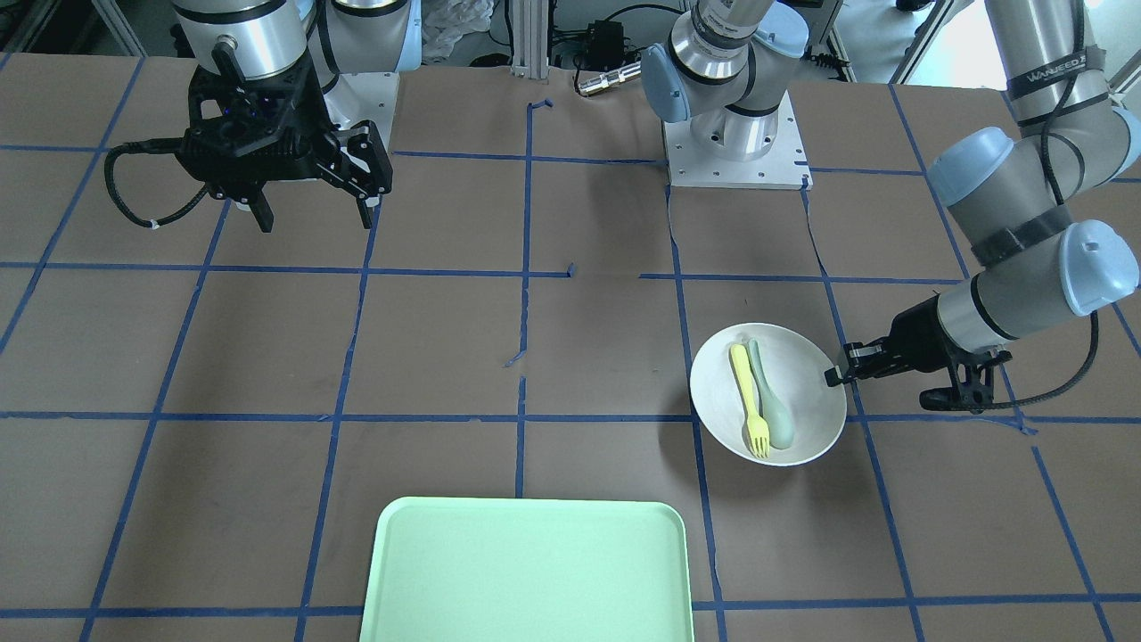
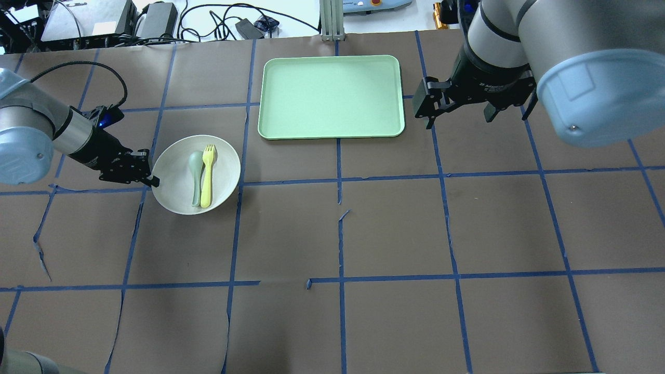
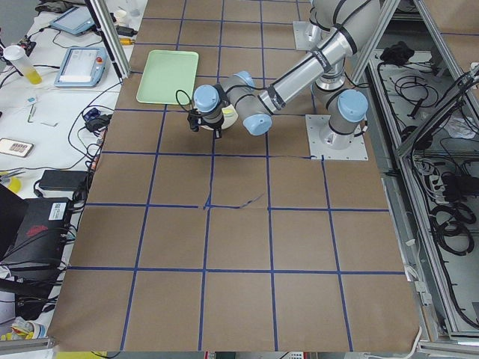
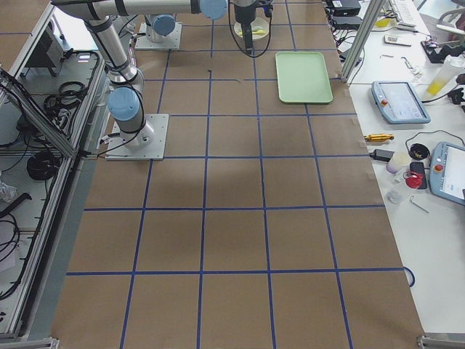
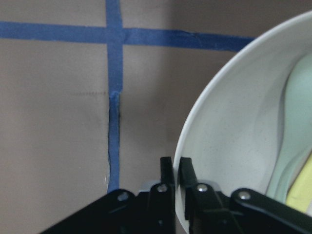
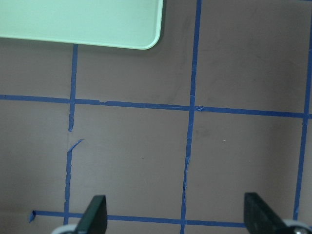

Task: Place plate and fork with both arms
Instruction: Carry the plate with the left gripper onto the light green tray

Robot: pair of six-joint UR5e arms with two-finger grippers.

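Left fingers (image 5: 187, 171) tight on plate (image 5: 229, 126) rim

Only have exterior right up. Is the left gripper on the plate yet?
Observer: Yes. The left wrist view shows the left gripper shut on the plate at its rim, one finger inside and one outside.
Operator: Is the fork out of it?
Observer: No. In the overhead view the fork lies in the plate beside a spoon, tines pointing away from the robot.
Operator: Right gripper?
Observer: The right gripper is open and holds nothing. It hangs over the table, just off the corner of the tray.
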